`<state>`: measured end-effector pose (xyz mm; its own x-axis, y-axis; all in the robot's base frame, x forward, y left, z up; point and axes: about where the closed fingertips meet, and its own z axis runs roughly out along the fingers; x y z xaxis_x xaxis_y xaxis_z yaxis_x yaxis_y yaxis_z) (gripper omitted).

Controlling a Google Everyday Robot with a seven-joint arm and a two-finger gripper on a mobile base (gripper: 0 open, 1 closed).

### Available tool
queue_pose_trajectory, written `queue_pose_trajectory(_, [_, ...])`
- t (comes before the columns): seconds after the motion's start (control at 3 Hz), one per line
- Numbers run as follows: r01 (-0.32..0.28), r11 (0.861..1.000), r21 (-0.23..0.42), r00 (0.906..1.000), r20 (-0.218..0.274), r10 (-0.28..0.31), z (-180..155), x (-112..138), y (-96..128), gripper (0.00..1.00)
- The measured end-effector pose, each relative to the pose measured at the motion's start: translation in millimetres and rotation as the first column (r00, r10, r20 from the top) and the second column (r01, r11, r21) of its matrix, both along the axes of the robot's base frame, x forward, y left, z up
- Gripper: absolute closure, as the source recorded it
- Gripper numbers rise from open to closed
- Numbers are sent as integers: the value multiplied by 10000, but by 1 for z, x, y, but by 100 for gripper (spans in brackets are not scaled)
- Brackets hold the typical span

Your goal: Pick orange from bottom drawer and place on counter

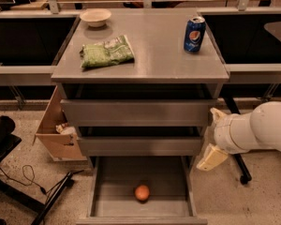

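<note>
The orange lies in the bottom drawer, which is pulled open, near the middle of its floor and a little toward the front. The counter is the grey metal top of the cabinet above the two upper drawers. My gripper hangs at the end of the white arm to the right of the cabinet, level with the middle drawer. It is outside the bottom drawer, above and to the right of the orange, and holds nothing I can see.
On the counter stand a blue soda can at the right, a green bag at the left and a pale bowl at the back left. A cardboard box sits on the floor left of the cabinet. Cables lie nearby.
</note>
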<state>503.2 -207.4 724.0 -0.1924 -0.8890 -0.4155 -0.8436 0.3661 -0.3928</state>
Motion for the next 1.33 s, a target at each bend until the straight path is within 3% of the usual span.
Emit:
queue_pose_trajectory(0.33, [-73, 9979, 646, 9999, -67, 77, -43, 6, 14, 0])
queue_pose_trajectory(0.67, [-368, 9799, 1960, 9984, 483, 278, -137, 27, 42, 0])
queue_pose_trajectory(1.0, [-447, 9610, 2728, 9954, 940, 196, -192, 47, 53, 0])
queue_pose_trajectory(1.33, [-379, 9429, 3310, 9968, 794, 122, -252, 61, 58, 0])
